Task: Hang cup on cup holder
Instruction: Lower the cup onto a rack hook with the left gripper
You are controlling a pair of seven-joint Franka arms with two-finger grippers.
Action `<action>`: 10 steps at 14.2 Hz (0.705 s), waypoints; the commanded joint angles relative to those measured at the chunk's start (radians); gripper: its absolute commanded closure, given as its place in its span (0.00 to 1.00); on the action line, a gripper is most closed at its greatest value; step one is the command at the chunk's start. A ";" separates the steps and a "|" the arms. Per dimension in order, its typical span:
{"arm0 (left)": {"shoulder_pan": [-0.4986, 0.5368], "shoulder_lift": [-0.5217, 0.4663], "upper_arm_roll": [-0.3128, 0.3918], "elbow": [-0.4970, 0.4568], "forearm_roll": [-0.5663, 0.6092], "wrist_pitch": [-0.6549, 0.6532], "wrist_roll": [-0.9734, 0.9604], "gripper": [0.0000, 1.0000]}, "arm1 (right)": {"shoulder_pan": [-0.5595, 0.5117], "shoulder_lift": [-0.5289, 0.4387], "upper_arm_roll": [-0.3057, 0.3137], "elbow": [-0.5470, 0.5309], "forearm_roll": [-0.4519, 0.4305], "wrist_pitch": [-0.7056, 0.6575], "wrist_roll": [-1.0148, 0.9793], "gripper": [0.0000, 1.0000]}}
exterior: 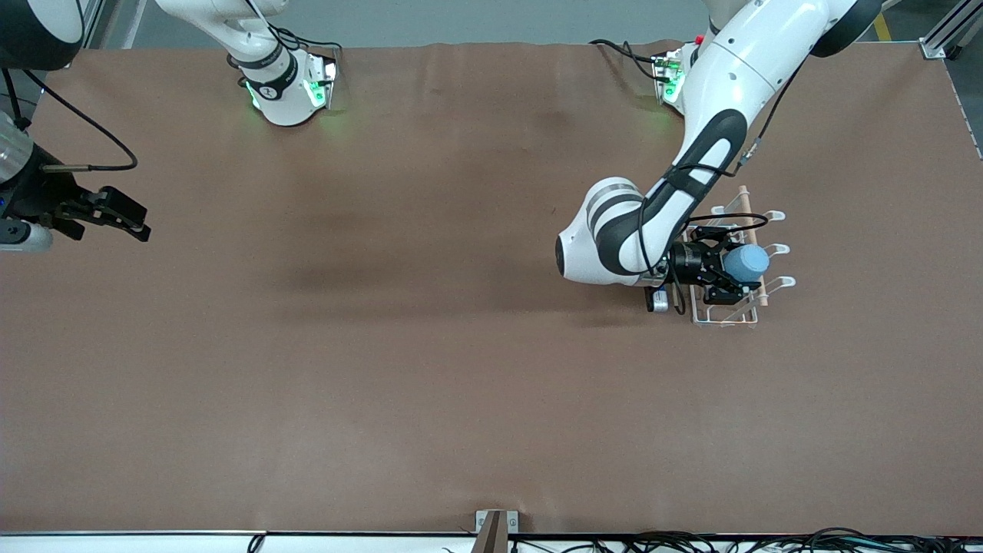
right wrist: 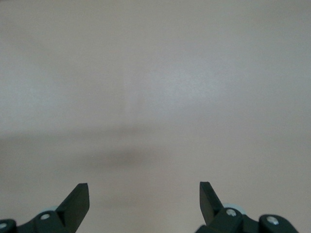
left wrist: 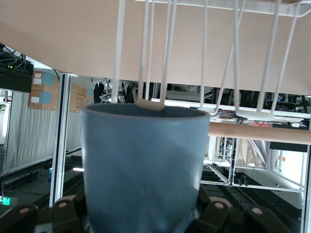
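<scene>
The blue cup [exterior: 746,263] is held in my left gripper [exterior: 733,267], which is shut on it over the white wire cup holder [exterior: 774,217]. In the left wrist view the cup [left wrist: 143,170] fills the middle, and one looped prong tip [left wrist: 148,103] sits right at its rim. The holder's other wires [left wrist: 235,58] and its wooden rod [left wrist: 257,132] show around the cup. My left fingers are mostly hidden by the cup. My right gripper [exterior: 134,223] is open and empty, moving over the right arm's end of the table; it also shows in the right wrist view [right wrist: 144,194].
The brown table cover [exterior: 430,346] spreads wide between the two arms. The arm bases [exterior: 288,88] stand along the table edge farthest from the front camera. A small bracket [exterior: 495,526] sits at the nearest edge.
</scene>
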 commanded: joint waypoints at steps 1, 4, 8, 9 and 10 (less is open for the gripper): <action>0.005 0.020 -0.007 0.007 0.039 -0.007 -0.006 0.70 | -0.043 -0.017 0.015 0.005 -0.006 0.008 -0.037 0.00; 0.010 0.034 -0.007 0.006 0.046 -0.006 -0.029 0.70 | -0.081 0.041 0.016 0.099 -0.006 -0.042 -0.039 0.00; 0.027 0.043 -0.007 0.004 0.054 -0.004 -0.054 0.66 | -0.092 0.102 0.016 0.185 0.017 -0.148 -0.047 0.00; 0.033 0.043 -0.007 0.004 0.054 -0.003 -0.058 0.57 | -0.089 0.099 0.018 0.178 0.017 -0.145 -0.048 0.00; 0.033 0.041 -0.007 0.004 0.054 0.009 -0.060 0.29 | -0.090 0.099 0.018 0.177 0.015 -0.145 -0.050 0.00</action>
